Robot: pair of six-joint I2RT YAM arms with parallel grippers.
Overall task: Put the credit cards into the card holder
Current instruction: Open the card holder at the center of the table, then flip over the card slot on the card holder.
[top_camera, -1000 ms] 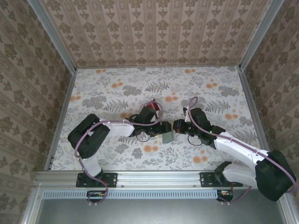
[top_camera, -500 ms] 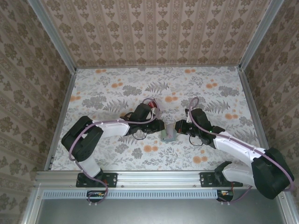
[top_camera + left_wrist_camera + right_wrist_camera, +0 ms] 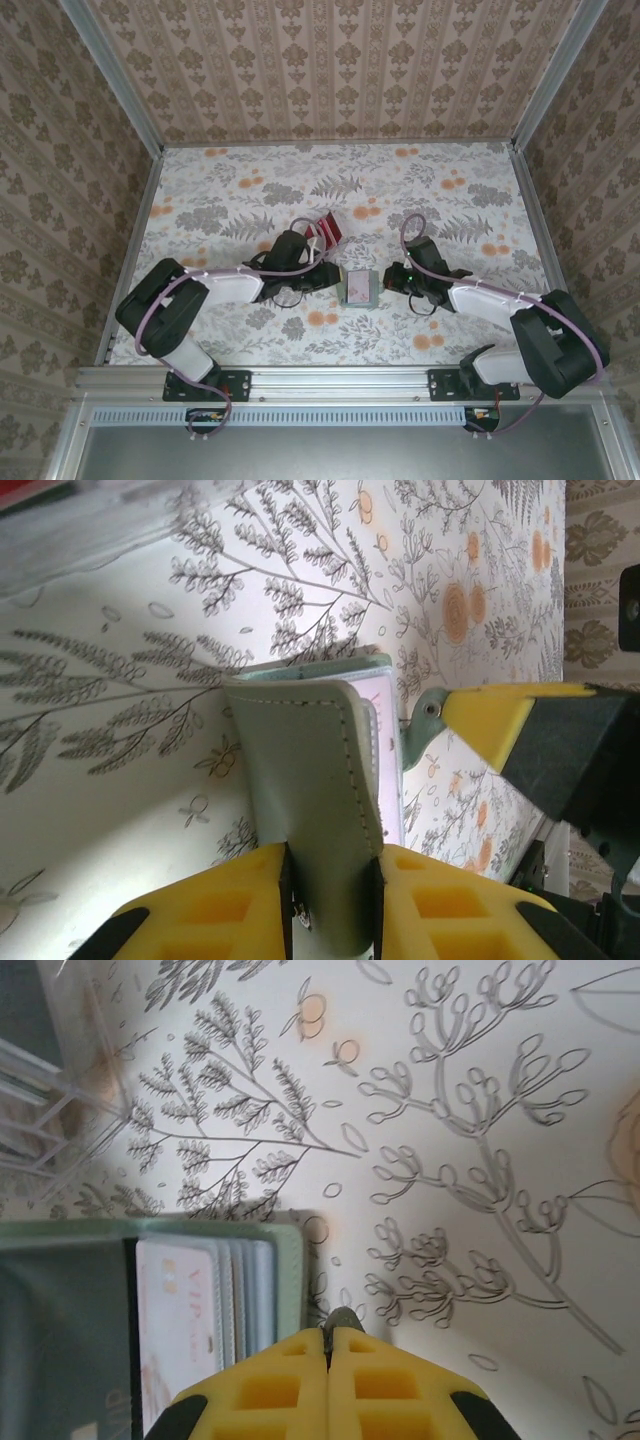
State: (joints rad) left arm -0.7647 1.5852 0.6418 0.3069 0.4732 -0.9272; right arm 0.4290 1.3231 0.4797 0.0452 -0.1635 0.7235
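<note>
The sage-green card holder (image 3: 358, 288) lies opened on the floral table between my two grippers. In the left wrist view one cover flap (image 3: 300, 750) stands up, and my left gripper (image 3: 332, 855) is shut on it. My right gripper (image 3: 329, 1332) is shut on the holder's small green closure tab (image 3: 425, 720), just right of the holder's pockets (image 3: 250, 1280). From above, the left gripper (image 3: 335, 277) and right gripper (image 3: 386, 280) flank the holder. The red credit cards (image 3: 326, 228) rest behind the left gripper, untouched.
A pale card marked VIP (image 3: 185, 1310) sits in one of the holder's pockets. A clear plastic stand (image 3: 60, 1070) is near the holder, by the red cards. Metal rails (image 3: 130, 230) and patterned walls border the floral table.
My left gripper has closed onto the holder's flap. My right arm has drawn lower and nearer the front, and the holder has spread open. The red cards have come into plain sight.
</note>
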